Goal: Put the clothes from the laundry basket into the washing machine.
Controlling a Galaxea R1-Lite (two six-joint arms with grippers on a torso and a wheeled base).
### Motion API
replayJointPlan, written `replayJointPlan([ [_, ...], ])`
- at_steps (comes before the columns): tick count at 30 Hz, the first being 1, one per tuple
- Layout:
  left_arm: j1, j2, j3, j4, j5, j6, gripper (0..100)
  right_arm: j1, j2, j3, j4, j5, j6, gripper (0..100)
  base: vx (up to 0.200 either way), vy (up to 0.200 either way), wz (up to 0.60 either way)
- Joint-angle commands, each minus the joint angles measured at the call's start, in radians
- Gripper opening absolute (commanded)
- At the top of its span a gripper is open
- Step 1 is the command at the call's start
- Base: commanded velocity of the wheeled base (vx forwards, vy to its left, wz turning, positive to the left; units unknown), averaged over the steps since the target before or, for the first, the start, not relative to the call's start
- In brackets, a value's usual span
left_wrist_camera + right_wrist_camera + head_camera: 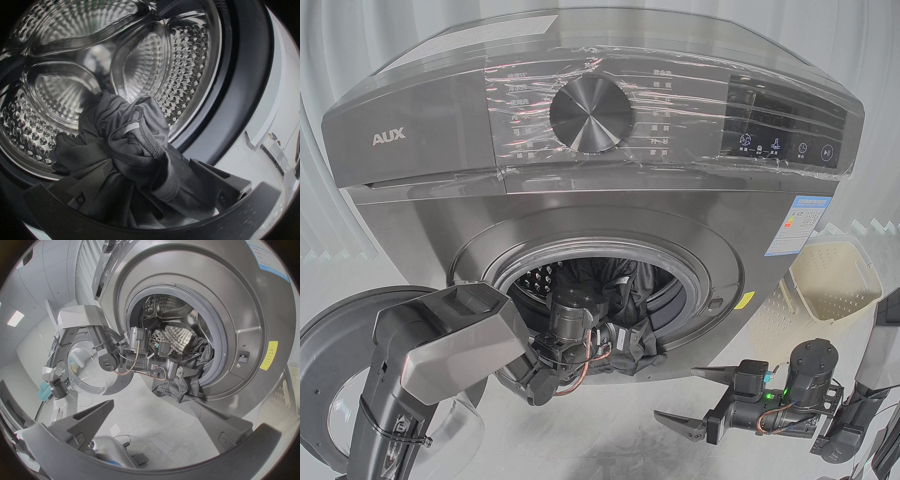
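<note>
The washing machine stands with its round opening uncovered. A dark garment lies across the lower rim of the opening, part inside the steel drum and part hanging out over the gasket. My left gripper is at the mouth of the drum, open, with the bunched dark garment lying between its spread fingers. From the right wrist view the left gripper sits against the garment at the rim. My right gripper hangs open and holds nothing, low in front of the machine to the right.
The machine's door is swung open at the left, behind my left arm. A cream perforated laundry basket stands on the floor to the right of the machine. Bare grey floor lies in front of the machine.
</note>
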Motion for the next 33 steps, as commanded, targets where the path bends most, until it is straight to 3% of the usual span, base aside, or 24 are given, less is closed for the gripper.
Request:
replayJointPlan([
  [1, 0.0, 0.027, 0.003, -0.012, -0.001, 0.016, 100, 0.004, -0.001, -0.002, -0.001, 0.0, -0.002, 100, 0.0, 0.0, 0.0],
  [6, 0.003, 0.035, -0.005, -0.016, -0.001, 0.016, 100, 0.004, -0.001, 0.0, -0.001, 0.0, 0.0, 100, 0.0, 0.0, 0.0],
  [7, 0.005, 0.035, -0.005, -0.016, -0.001, 0.016, 0, 0.004, -0.001, -0.002, -0.001, 0.0, 0.0, 100, 0.0, 0.0, 0.0],
  [19, 0.039, 0.041, -0.12, -0.032, 0.027, 0.004, 0, 0.007, -0.001, -0.002, -0.001, 0.0, 0.0, 100, 0.0, 0.0, 0.0],
  [24, 0.085, 0.058, -0.273, -0.029, 0.104, 0.001, 0, 0.007, -0.001, -0.003, -0.001, 0.0, 0.0, 100, 0.0, 0.0, 0.0],
  [33, 0.092, 0.061, -0.296, -0.033, 0.107, -0.011, 0, 0.019, -0.002, -0.005, -0.001, -0.002, 0.0, 100, 0.0, 0.0, 0.0],
])
